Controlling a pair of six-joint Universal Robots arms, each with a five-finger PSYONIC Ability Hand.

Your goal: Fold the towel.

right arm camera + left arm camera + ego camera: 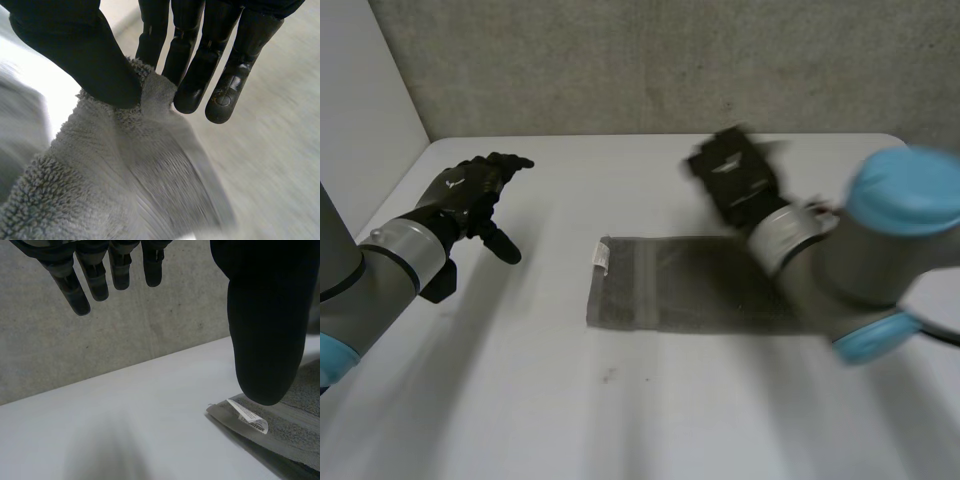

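Nearest us is the right arm (880, 250), lying across the right end of the towel (670, 285). The right hand (85, 55) pinches a raised bit of the towel's edge between thumb and fingers. The grey towel lies on the white table (620, 420), its long axis running side to side, with a white label (603, 256) at its left end. We see the left hand (470, 195) spread and relaxed above the table, left of the towel and apart from it.
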